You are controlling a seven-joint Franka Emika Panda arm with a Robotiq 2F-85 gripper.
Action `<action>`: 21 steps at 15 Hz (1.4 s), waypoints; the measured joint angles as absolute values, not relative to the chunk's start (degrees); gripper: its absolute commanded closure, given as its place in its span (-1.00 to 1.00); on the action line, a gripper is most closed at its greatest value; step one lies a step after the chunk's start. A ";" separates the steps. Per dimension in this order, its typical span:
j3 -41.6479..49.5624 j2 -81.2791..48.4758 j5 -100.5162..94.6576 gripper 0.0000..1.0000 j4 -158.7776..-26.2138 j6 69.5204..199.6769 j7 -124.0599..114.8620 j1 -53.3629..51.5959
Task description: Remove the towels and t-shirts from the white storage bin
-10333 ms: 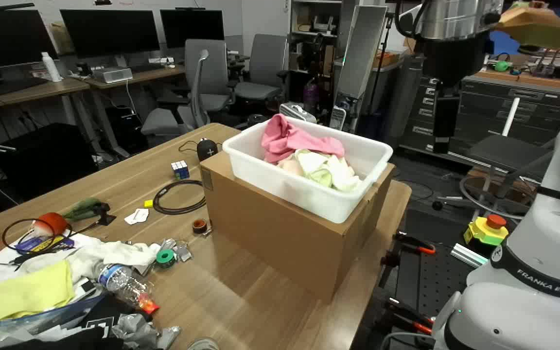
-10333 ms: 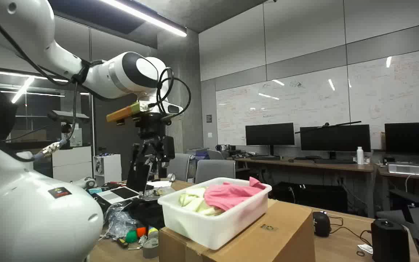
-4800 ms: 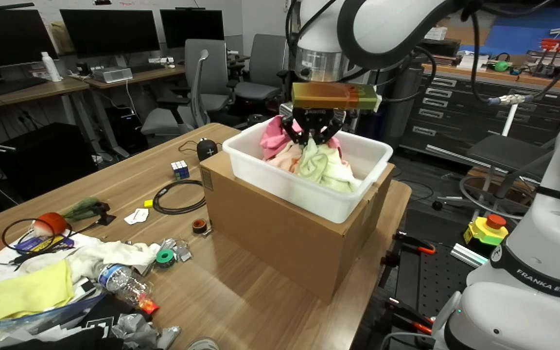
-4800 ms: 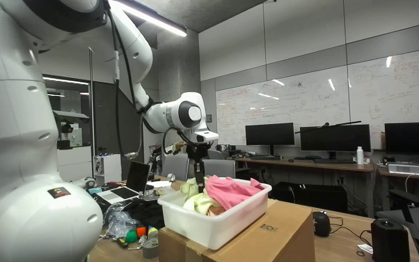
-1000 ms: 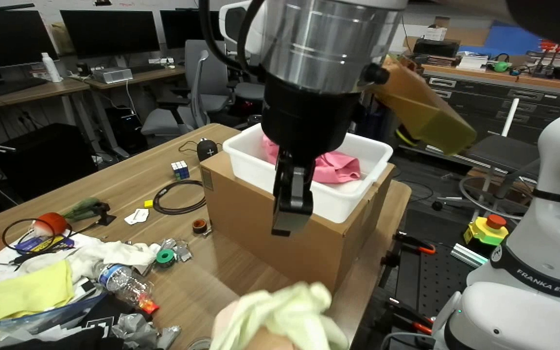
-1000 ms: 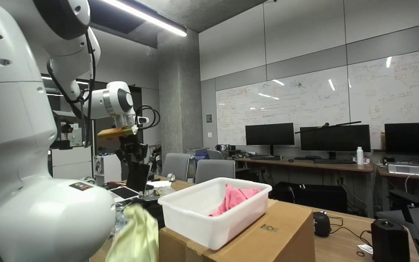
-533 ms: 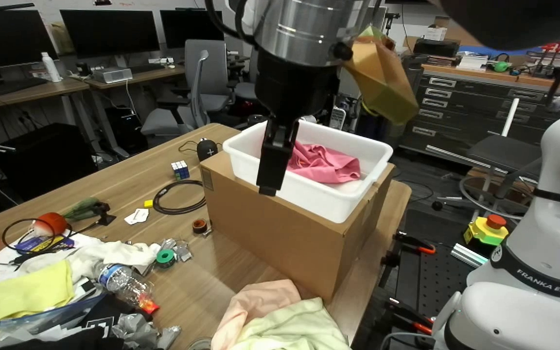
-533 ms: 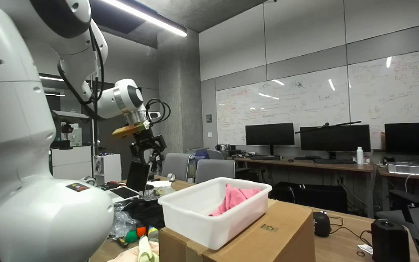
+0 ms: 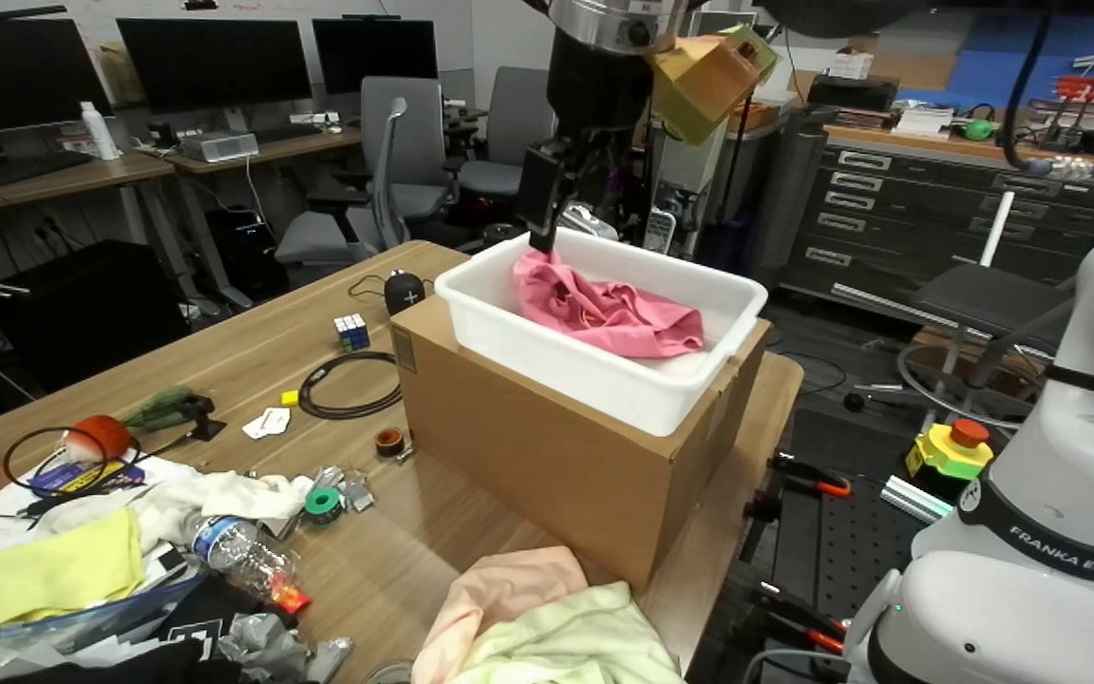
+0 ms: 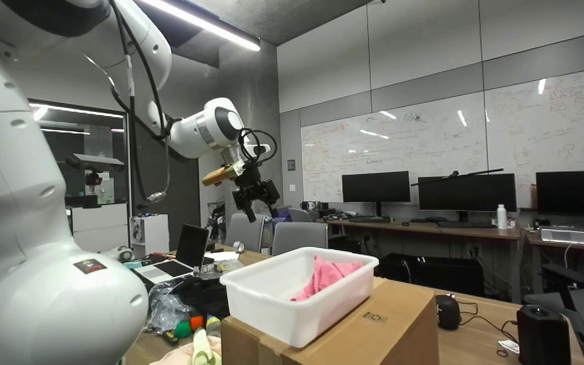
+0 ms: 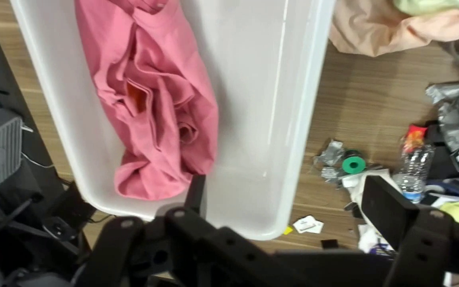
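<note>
We held the arm bent, its claw spread and slanting down, higher than the white bin; pink cloth lay inside, peach and green cloth on the near worktop.

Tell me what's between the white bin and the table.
A cardboard box. The bin sits on top of it in both exterior views; in an exterior view the box's base meets the table.

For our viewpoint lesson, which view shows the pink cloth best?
The wrist view: the pink cloth looks largest, folds clear, though cropped. Both exterior views show it smaller, slantwise; in an exterior view the bin hides part.
</note>
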State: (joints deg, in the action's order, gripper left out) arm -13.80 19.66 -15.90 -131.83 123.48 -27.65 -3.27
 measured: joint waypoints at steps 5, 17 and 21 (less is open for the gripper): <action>-12.59 16.96 -21.44 -1.00 -132.85 123.73 -34.03 2.72; -10.14 5.79 -30.49 -1.00 -131.87 122.81 -33.92 3.21; -8.03 3.20 -32.53 -1.00 -131.05 124.35 -34.03 3.15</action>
State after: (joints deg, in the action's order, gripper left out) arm -8.03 3.20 -32.53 -131.05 124.35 -34.03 3.15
